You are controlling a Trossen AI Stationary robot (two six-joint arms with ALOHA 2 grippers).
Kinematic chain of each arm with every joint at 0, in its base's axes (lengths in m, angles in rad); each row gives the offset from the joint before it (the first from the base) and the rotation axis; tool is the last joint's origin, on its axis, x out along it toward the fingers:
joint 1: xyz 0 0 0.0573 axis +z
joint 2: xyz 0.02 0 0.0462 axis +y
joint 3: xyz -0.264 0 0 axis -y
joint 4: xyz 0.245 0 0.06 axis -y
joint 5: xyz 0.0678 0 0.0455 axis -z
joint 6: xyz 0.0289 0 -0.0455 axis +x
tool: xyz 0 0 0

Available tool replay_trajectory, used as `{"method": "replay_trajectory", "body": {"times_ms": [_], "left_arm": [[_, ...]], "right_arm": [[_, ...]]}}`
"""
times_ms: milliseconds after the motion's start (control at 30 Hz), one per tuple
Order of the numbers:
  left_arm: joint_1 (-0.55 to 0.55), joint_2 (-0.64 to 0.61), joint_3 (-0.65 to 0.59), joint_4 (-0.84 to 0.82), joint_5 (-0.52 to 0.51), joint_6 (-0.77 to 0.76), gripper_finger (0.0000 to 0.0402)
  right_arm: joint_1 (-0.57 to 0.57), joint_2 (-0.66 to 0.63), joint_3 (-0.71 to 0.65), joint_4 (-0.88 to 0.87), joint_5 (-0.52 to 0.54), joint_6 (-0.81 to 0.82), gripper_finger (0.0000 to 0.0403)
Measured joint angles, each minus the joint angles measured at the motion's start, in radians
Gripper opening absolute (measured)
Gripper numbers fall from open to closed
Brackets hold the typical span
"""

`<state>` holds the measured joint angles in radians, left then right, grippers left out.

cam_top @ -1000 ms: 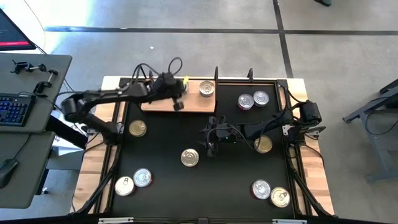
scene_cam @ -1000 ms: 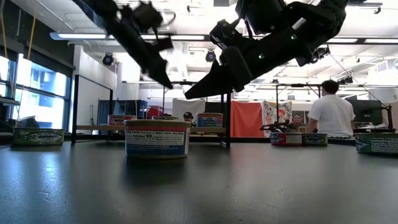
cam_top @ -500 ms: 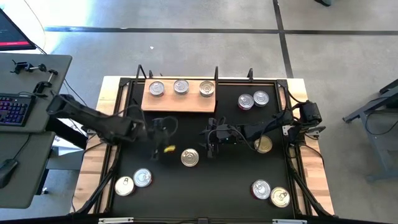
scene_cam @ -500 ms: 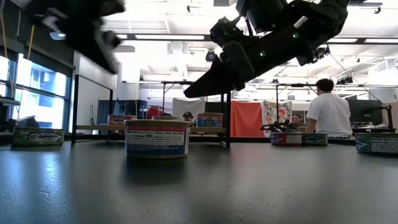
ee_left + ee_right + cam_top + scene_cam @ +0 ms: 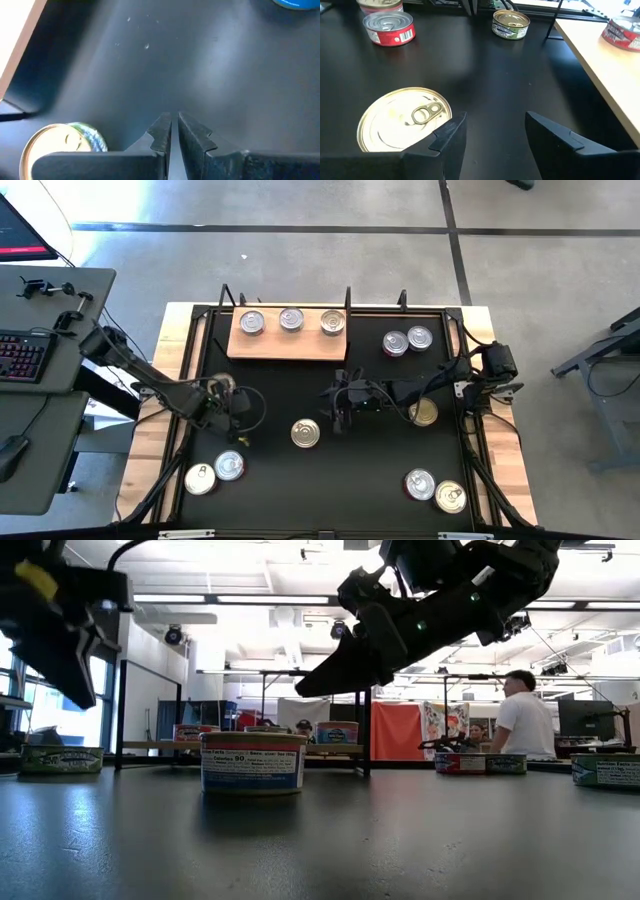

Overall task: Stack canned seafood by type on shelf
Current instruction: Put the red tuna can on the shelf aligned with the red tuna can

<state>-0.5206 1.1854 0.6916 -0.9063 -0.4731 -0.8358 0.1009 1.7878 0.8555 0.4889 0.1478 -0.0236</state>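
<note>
High view | left gripper closed, empty, left of centre | right gripper open, empty, centre | gold can between them, just lower-left of right gripper, which is nearer | shelf upper centre, three cans on it

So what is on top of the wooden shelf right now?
Three cans stand in a single-layer row on the shelf: the left can, the middle can and the right can. Nothing is stacked on them. From above their side labels are hidden, so their types are unclear.
</note>
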Motion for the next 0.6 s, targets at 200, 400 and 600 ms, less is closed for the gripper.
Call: {"method": "replay_trajectory", "body": {"times_ms": [200,400,600], "left_arm": [[-0.005,0.0,-0.123,0.253,-0.065,0.059,0.0023],[-0.005,0.001,-0.269,0.703,-0.106,0.282,0.0023],[0.011,0.001,-0.369,1.084,-0.114,0.508,0.0023]], "right_arm": [[0.007,0.0,0.0,0.004,-0.001,0.07,0.0192],[0.02,0.0,0.0,0.042,0.008,0.116,0.0192],[0.033,0.0,0.0,0.062,0.012,0.155,0.0192]]}}
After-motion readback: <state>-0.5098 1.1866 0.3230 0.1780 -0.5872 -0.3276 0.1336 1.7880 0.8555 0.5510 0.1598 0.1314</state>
